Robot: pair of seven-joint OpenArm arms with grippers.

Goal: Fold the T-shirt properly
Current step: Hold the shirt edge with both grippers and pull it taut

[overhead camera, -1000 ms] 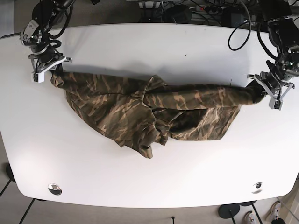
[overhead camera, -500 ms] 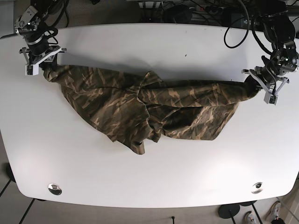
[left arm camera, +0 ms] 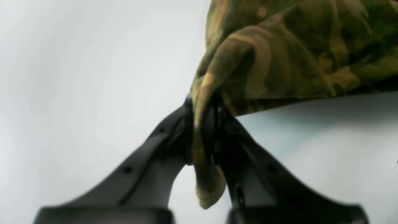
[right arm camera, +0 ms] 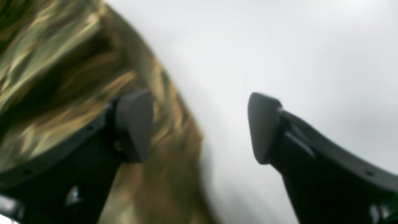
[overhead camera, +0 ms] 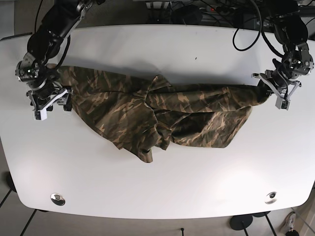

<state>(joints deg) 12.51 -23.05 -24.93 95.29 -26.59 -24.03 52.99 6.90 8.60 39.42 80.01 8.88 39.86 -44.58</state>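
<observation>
Camo T-shirt (overhead camera: 157,115) released by right gripper (right arm camera: 199,127); left gripper (left arm camera: 203,127) still clamped.

The T-shirt (overhead camera: 162,115) wears a camouflage pattern of olive green, tan and dark brown streaks. The counter (overhead camera: 157,187) is plain white. Both grippers' fingers (right arm camera: 133,124) are matte black.

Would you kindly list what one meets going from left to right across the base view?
Right gripper → camouflage T-shirt → left gripper.
</observation>
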